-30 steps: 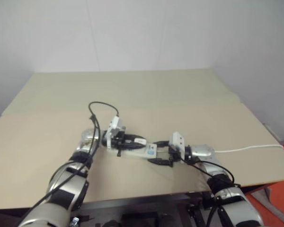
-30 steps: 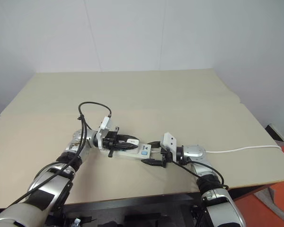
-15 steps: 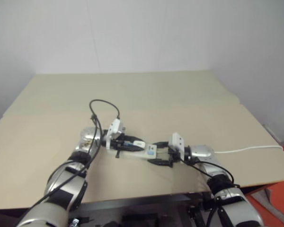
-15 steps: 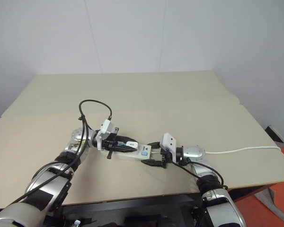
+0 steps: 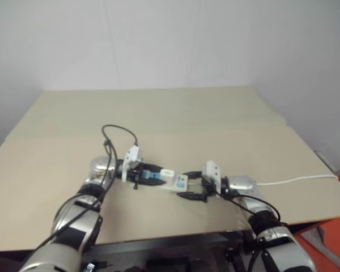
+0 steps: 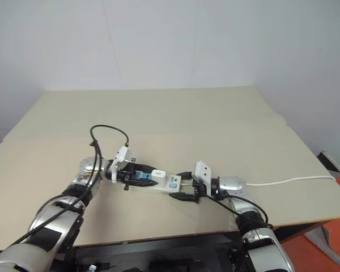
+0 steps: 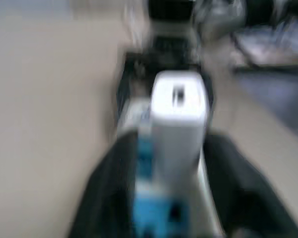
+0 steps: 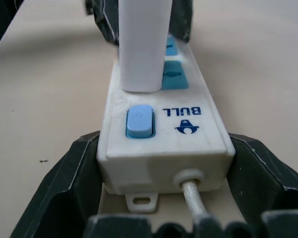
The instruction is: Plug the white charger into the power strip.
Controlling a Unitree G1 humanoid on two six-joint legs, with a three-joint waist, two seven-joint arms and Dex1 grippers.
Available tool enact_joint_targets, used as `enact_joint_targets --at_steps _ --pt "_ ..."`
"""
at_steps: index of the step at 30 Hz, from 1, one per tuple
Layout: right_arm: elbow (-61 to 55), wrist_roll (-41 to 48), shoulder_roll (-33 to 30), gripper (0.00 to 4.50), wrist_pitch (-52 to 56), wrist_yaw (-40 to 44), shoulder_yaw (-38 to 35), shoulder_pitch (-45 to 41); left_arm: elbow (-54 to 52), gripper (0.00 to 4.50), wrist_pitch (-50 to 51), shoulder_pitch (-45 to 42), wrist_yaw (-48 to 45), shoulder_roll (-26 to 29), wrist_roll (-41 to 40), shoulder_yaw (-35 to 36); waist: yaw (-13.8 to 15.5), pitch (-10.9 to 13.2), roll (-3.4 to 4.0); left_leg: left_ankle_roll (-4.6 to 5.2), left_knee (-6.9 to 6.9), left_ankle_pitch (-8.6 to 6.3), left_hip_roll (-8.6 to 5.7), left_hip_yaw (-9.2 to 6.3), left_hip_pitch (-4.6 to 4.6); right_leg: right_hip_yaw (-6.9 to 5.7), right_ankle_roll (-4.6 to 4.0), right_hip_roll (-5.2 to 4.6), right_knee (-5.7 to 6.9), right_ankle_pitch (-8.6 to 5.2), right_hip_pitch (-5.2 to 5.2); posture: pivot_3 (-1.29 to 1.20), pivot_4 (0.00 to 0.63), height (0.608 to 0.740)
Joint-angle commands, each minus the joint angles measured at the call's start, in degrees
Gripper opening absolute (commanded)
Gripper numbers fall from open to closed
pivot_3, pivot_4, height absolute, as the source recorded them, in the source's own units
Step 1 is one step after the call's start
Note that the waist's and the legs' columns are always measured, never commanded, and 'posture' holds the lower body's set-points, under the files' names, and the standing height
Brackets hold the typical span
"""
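Observation:
The power strip point(image 6: 169, 184) lies on the tan table, white with blue sockets point(image 8: 173, 75) and a blue end switch point(image 8: 139, 120). The white charger point(image 6: 158, 173) stands upright in the socket beside the switch, also seen as a white column point(image 8: 141, 44) in the right wrist view. My left gripper point(image 6: 136, 177) is open at the strip's far end, its black fingers point(image 7: 109, 193) straddling the strip short of the charger. My right gripper point(image 6: 183, 186) is shut on the strip's switch end, a finger point(image 8: 74, 178) pressed against each side.
The strip's thin white cord point(image 6: 289, 181) runs right across the table point(image 6: 215, 124) and off its right edge. A black cable loop point(image 6: 110, 133) arches above my left wrist. The table's front edge point(image 6: 158, 238) is close below both grippers.
My left gripper has opened and drawn back to the left off the charger, which stays standing in the strip. The right gripper has not moved.

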Motion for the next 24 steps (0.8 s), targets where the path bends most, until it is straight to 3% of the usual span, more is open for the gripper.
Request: enact_joint_targets --at_steps 1,4,17,20,24 --pt "-0.5 -0.6 0.2 3.42 -0.3 1.2 1.3 0.4 0.9 3.61 -0.4 1.2 -0.1 -0.7 1.4 0.7 0.1 0.0 0.00 0.00 0.01 0.00 -0.02 0.01 -0.02 0.00 0.00 -0.03 0.00 0.00 0.00 0.00 0.150 0.740" --pt "-0.2 -0.7 0.3 3.42 -0.3 1.2 1.2 0.2 0.7 4.44 -1.0 1.3 -0.1 -0.7 1.8 0.9 0.2 0.0 0.00 0.00 0.01 0.00 -0.03 0.03 -0.02 -0.01 0.00 -0.05 0.00 0.00 0.00 0.00 0.150 0.740" --pt "0.3 0.0 0.4 3.42 1.4 1.2 0.5 -0.8 -3.6 4.44 1.2 0.0 -0.1 2.0 -1.8 -0.2 0.1 0.0 -0.01 0.00 0.00 -0.01 -0.02 0.01 -0.07 -0.03 0.00 -0.03 -0.01 0.00 -0.05 0.00 0.150 0.740" --pt "0.2 0.8 0.3 4.42 2.0 2.2 -0.1 -1.3 -4.7 4.50 1.3 -0.2 -0.1 2.9 -3.1 0.1 0.1 0.1 0.00 0.00 0.00 -0.01 -0.01 0.00 -0.16 -0.03 0.00 -0.02 0.00 0.00 -0.14 0.00 0.150 0.740" --pt "-1.4 1.7 -0.5 4.48 2.0 2.8 -1.1 -0.8 -8.2 4.50 2.5 0.3 -0.1 5.1 -6.8 0.9 0.3 0.1 -0.03 0.01 0.02 -0.01 -0.01 -0.03 -0.36 -0.08 0.00 -0.05 0.05 0.00 -0.26 0.00 0.150 0.740"
